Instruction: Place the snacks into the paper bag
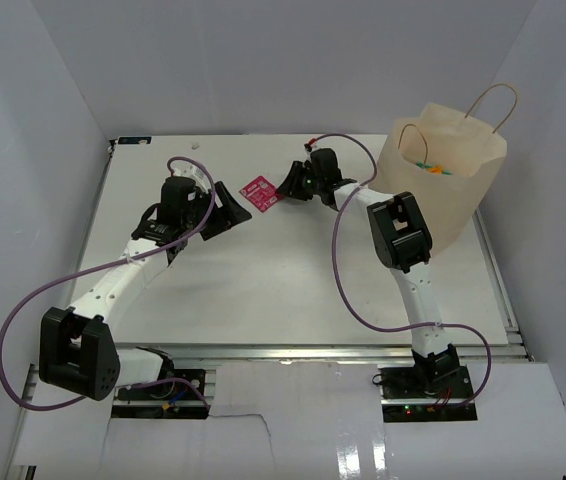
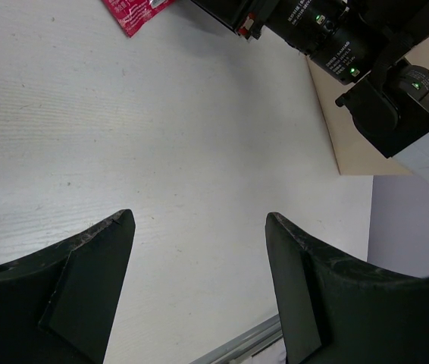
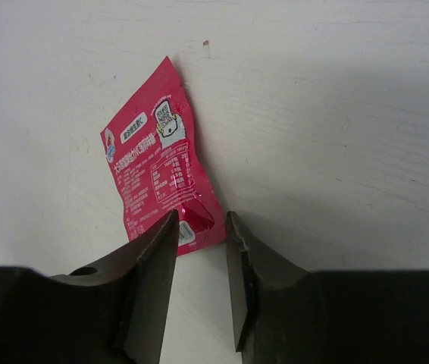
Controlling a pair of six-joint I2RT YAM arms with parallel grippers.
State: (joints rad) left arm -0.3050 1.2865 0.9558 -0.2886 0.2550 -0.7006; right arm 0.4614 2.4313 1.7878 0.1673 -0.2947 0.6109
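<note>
Top external view tells most of it: the paper bag [image 1: 453, 200] stands upright at the far right of the table [image 1: 263, 290], its mouth open. Down inside I can make out a bit of orange packet [image 1: 434, 169] and a bit of teal-green packet [image 1: 421, 162]. So two snacks look to be in already. The purple one I can't see anywhere; it may be deeper in the bag, but the pictures don't show it.

The one snack plainly left out is the pink-red packet [image 1: 260, 192], which lies flat on the table between the two arms, well apart from the bag. The right gripper [image 1: 285, 188] is right at its near edge. From the right wrist camera, the packet [image 3: 161, 174] has its lower corner sitting between the two fingers of the right gripper [image 3: 201, 227]. The jaws stand narrow with a slim gap, and I can't tell whether they actually pinch the corner or only straddle it.

The left gripper [image 1: 231, 207] hangs on the packet's other side. Its own camera shows the left gripper [image 2: 199, 227] with jaws wide apart, nothing between them but bare tabletop, and the packet [image 2: 135, 11] at the top edge.

My read is that the job is well past halfway. What's left is to secure this pink-red packet, carry it across to the bag and drop it in.
</note>
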